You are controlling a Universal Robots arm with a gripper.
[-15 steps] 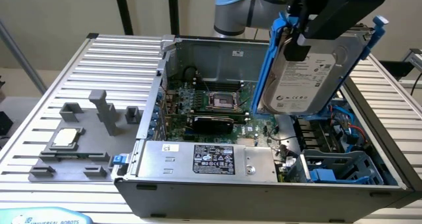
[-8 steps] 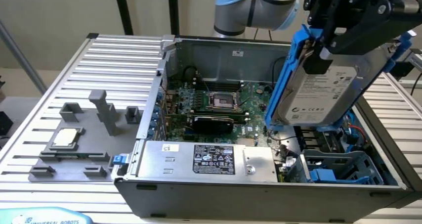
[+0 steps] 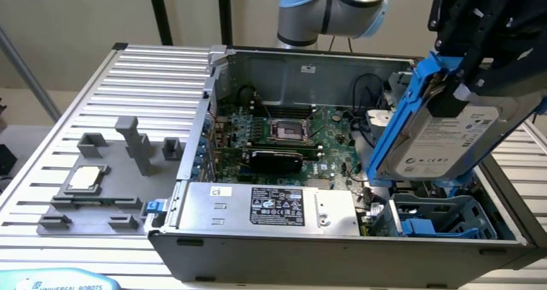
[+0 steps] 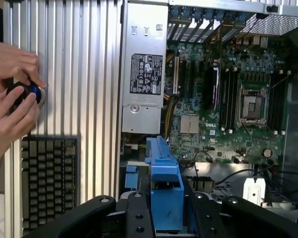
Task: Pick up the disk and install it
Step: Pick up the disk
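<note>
The disk (image 3: 444, 139) is up off the table, tipped steeply on edge rather than lying flat. It hangs over the corner of the open computer case (image 3: 342, 251) at the exterior view's right, above the drive bay (image 3: 440, 216). Its silver-grey face with the white printed label is turned outward, and its bright blue carrier (image 3: 401, 111) frames it. The lower end looks just clear of the bay, though I can't be sure.

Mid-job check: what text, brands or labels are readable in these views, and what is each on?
"UNIVERSAL ROBOTS": on the pale blue part at the exterior view's lower left edge.
White label on the disk: printed, too small to read.
Black-and-white label on the grey box: too small to read.
</note>
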